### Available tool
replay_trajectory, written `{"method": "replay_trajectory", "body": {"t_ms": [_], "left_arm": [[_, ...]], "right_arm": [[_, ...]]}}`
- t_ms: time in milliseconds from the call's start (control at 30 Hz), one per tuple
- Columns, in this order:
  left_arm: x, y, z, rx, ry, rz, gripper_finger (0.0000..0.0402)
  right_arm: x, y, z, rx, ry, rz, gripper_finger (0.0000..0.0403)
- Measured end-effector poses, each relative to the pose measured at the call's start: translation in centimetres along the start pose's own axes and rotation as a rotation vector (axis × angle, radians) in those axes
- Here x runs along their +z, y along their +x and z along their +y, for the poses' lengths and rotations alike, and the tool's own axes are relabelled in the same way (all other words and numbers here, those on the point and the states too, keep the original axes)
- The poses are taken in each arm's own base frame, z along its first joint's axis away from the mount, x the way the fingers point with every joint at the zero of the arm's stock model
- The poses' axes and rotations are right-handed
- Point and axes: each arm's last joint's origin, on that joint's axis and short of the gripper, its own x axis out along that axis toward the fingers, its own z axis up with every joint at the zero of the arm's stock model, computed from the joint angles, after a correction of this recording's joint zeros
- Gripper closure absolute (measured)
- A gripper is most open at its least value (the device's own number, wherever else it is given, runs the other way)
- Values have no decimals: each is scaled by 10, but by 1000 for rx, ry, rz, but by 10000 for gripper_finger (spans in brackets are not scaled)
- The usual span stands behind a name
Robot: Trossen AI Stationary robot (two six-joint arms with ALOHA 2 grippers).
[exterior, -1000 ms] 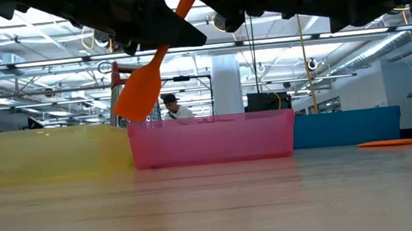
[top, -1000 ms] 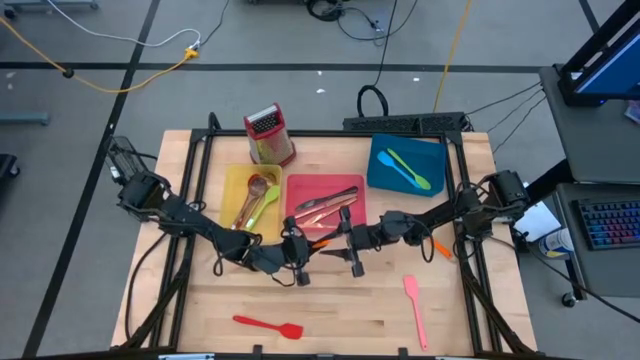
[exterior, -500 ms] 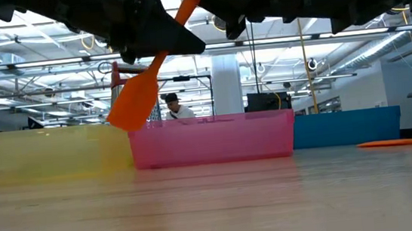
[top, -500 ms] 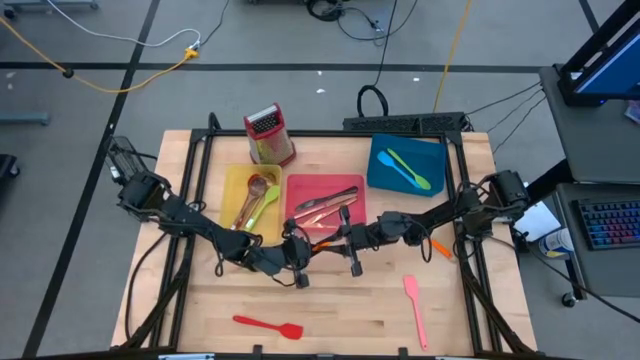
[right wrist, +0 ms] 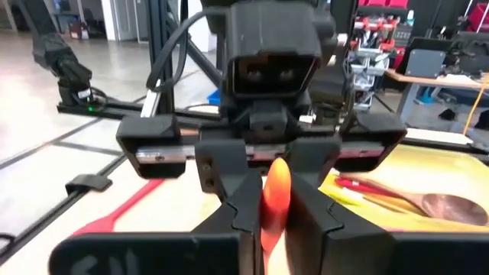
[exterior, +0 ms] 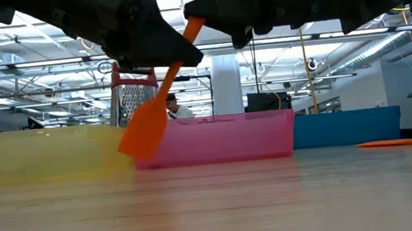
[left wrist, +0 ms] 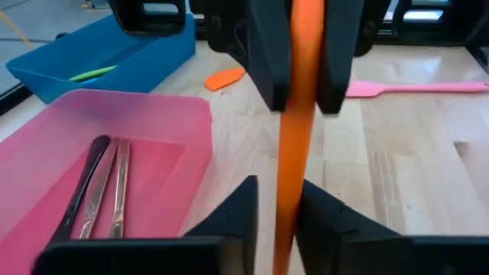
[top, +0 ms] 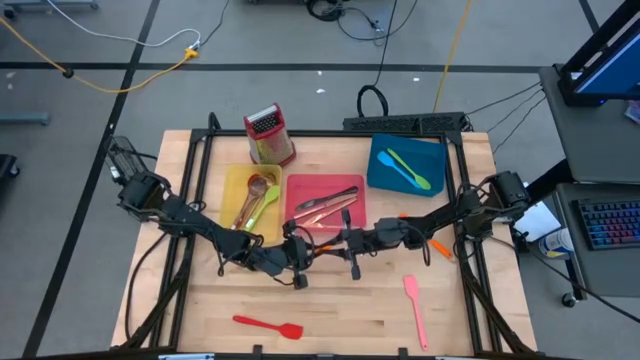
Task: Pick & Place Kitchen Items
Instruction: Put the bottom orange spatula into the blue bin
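An orange spatula (exterior: 147, 129) hangs in the air between my two grippers, in front of the pink tray (exterior: 216, 141). Its blade is low and its handle (exterior: 190, 33) slants up toward the table's right. My right gripper (right wrist: 275, 191) is shut on the handle's end. Facing it, my left gripper (left wrist: 279, 195) stands open, one finger on each side of the handle's middle, with a gap showing on one side. In the high view the left gripper (top: 303, 256) and the right gripper (top: 340, 240) meet just near of the pink tray. My right gripper pinches the spatula's handle near its free end (right wrist: 276, 177) between its two fingers. The fingers come level from the table's right and lie roughly along the handle. The spatula is lifted clear, slanting down, with its blade toward the table's left. Whether my left gripper's fingers (left wrist: 325, 218) touch the handle I cannot tell.
At the back stand a yellow tray (top: 238, 180) with wooden and green utensils, the pink tray (top: 295, 187) with metal cutlery, a blue tray (top: 385, 170) with a blue and a green utensil, and a box grater (top: 268, 135). A red spatula (top: 268, 324), a pink spatula (top: 415, 310) and an orange utensil (top: 440, 248) lie on the table.
My right gripper has come onto the end of the orange spatula's handle from the table's right and tipped down a little. The blade has moved down and now hangs lower, at about the same slant. The handle's upper end is now between my right gripper's fingers.
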Motion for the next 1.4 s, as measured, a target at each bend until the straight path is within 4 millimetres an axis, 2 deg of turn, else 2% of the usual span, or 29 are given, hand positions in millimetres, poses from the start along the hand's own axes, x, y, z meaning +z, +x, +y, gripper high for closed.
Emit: {"method": "replay_trajectory", "body": {"t_ms": [200,433,733,933,1167,1400], "left_arm": [[0,0,0,4,-10,-3,273],[-2,0,1,14,-42,22,261],[-5,0,2,31,-23,49,261],[-6,0,2,34,-21,52,261],[-6,0,2,34,-20,53,261],[-6,0,2,34,-15,54,261]], "right_arm": [[-5,0,0,2,-1,44,374],[6,-13,5,-53,-32,165,375],[51,-60,17,-152,-142,263,370],[77,-98,9,-331,-220,308,375],[93,-137,-10,-658,-322,374,373],[99,-152,-18,-700,-309,373,373]]}}
